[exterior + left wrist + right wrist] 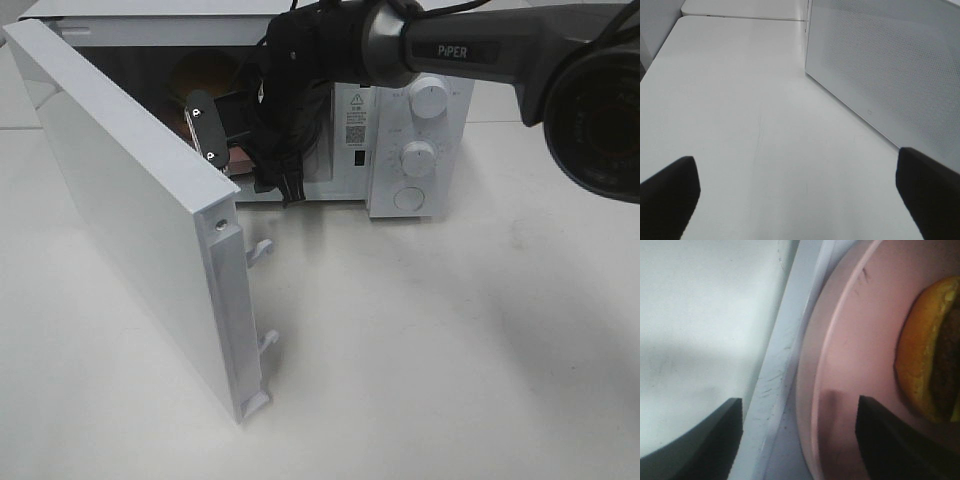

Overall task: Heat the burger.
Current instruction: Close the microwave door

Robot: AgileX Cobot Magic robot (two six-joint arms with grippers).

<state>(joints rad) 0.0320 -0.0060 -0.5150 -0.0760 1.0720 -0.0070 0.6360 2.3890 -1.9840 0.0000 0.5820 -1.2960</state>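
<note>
The burger sits on a round pink plate. The plate lies just inside the mouth of the white microwave, at the far side of the tabletop. From the high camera the burger is hidden behind the right arm.

The right tool is open. Its two dark fingers stand apart, one on each side of the plate's rim, and they do not pinch it. The left tool is wide open too, with nothing in it, low over the tabletop beside the microwave.

I think the putting-in step is almost done. Next the right arm should push the plate deeper into the microwave. Then the door must swing shut and a knob must be turned.

The bun looks golden, smooth and rounded, with a dark layer under it. The plate is smooth, with a raised edge and a few thin scratches. The door is a thick, flat white slab with two small hooks on its edge. The microwave's side has rows of tiny holes. The knobs are round and white.
</note>
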